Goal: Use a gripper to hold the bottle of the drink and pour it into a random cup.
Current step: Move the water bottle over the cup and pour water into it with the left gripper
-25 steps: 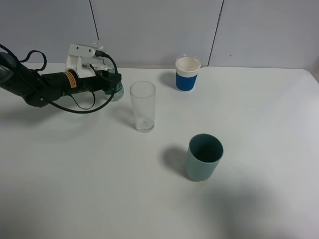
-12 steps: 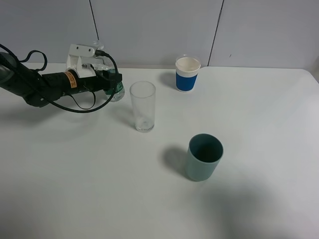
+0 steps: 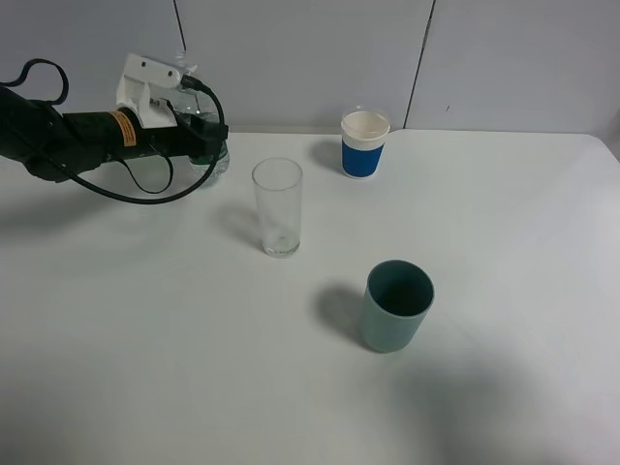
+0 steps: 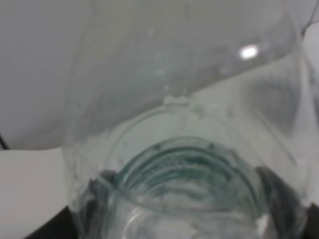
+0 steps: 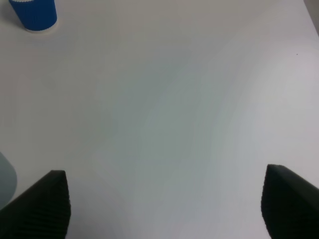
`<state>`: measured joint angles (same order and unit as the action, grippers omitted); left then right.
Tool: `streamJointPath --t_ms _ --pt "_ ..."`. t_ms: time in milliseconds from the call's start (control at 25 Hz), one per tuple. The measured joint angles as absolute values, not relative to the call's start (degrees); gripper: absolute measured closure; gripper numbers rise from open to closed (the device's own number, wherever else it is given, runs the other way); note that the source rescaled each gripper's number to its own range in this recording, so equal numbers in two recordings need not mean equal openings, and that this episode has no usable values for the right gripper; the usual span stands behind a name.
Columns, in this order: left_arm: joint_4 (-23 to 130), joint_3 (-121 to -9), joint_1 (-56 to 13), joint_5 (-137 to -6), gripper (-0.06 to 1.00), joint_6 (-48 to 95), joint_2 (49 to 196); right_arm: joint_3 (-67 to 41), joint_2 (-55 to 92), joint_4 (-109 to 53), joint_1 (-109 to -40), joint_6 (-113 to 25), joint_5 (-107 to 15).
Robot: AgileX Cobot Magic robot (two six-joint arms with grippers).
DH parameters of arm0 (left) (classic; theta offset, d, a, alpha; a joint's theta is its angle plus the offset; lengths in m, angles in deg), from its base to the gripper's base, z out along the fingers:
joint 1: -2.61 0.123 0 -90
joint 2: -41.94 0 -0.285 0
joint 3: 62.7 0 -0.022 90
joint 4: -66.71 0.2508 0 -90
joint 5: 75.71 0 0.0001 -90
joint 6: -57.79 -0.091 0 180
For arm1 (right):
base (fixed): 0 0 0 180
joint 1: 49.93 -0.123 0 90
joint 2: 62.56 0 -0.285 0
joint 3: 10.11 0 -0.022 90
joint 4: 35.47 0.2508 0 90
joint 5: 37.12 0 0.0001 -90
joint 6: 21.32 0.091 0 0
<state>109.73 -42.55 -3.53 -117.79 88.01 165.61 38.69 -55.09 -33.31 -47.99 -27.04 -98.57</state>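
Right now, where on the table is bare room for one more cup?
Free: the whole near strip of the table in front of the tall glass and grey-green cup, and the right side beyond the paper cup. Crowded: back left, where the left tool holds the bottle near that glass.

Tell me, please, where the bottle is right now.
In the exterior high view, the bottle is at the far-left rear of the table, clamped in the left gripper, just left of the tall clear glass.

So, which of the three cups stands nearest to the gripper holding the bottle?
The tall clear glass; the blue-sleeved paper cup and the grey-green cup stand farther from the left gripper.
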Motion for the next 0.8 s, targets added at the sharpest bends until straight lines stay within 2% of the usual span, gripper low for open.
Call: streamJointPath --t_ms 320,800 --pt "109.70 -40.67 -3.53 -114.45 0.90 87.50 158.34 38.69 -55.09 -33.31 -47.99 -27.04 -98.57" --pt "105.11 -30.11 0.06 -110.25 0.90 81.48 146.89 38.69 -55.09 -33.31 -47.99 -27.04 -98.57"
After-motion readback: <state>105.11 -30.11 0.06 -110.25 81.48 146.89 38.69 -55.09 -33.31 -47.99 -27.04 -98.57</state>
